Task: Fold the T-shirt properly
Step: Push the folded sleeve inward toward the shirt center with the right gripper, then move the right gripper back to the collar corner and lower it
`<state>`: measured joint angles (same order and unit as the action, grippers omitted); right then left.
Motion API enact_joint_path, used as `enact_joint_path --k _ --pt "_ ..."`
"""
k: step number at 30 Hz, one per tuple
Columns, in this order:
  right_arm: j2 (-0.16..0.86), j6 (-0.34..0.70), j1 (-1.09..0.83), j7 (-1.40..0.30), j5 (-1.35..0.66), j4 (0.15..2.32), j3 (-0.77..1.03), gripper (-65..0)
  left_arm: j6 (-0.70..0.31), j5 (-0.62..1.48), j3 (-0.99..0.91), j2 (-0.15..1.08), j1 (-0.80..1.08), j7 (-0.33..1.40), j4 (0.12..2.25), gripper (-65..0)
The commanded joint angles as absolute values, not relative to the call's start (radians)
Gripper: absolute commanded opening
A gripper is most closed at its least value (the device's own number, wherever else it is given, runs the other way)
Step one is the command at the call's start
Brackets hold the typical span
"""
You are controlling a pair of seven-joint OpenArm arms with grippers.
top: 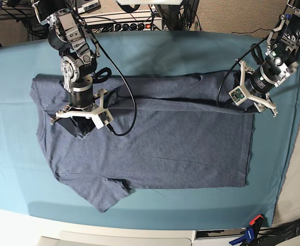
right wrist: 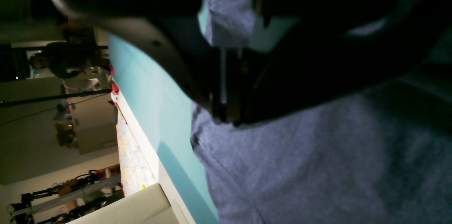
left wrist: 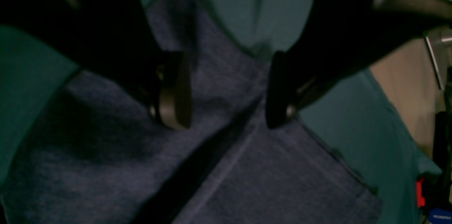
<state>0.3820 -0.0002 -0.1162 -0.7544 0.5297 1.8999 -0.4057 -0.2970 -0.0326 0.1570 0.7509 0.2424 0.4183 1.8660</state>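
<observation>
We see two arms in the base view, both reaching down onto one shirt [top: 155,148] spread on the teal cloth [top: 150,205]. The right gripper [top: 81,125], on the frame's left, comes down near-vertical from the upper left w/ its wrist above the shirt's left part, by the shoulder area; in the right wrist view its fingers [right wrist: 226,86] are pressed together w/ shirt fabric bunched up betw. them, so it's clamped on the shirt. The left gripper [top: 250,105], at the frame's upper right, slants in from the top right corner to the shirt's upper right edge; in the left wrist view its two pads [left wrist: 173,93] stand well apart, w/ shirt fabric and a dark fold line lying betw. them, nothing pinched. The shirt fills the centre of the base frame, plain side up, one sleeve sticking out lower left, top edge folded over along the upper part. Count: 1 shirt, 2 grippers, 1 cloth.
</observation>
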Motion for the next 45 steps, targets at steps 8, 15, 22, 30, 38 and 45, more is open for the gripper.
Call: enact_joint_path --k 8,15,22,30,38,45 --pt "0.391 -0.093 -0.097 -0.736 0.569 1.915 -0.397 -41.1 -0.285 -0.032 0.148 0.767 0.233 0.403 1.88 -29.8" --pt "0.391 -0.125 -0.096 -0.757 0.569 1.915 -0.397 -41.1 -0.285 -0.033 0.148 0.767 0.233 0.403 1.88 -29.8" --pt "0.394 -0.153 -0.097 -0.802 0.648 1.915 -0.381 -41.1 -0.268 -0.049 0.148 0.768 0.233 0.434 1.88 -29.8" --pt "0.44 -0.062 -0.119 -0.842 0.589 1.915 -0.266 -41.1 -0.247 -0.142 0.148 0.783 0.233 0.479 1.88 -29.8" --pt "0.711 0.008 -0.396 -0.868 0.607 2.049 -0.269 -41.1 -0.316 -0.077 0.148 0.783 0.236 0.587 1.891 -29.8" --pt "0.841 0.008 -0.694 -0.831 0.681 2.176 -0.268 -41.1 -0.342 -0.031 0.148 0.781 0.236 0.583 1.928 -29.8"
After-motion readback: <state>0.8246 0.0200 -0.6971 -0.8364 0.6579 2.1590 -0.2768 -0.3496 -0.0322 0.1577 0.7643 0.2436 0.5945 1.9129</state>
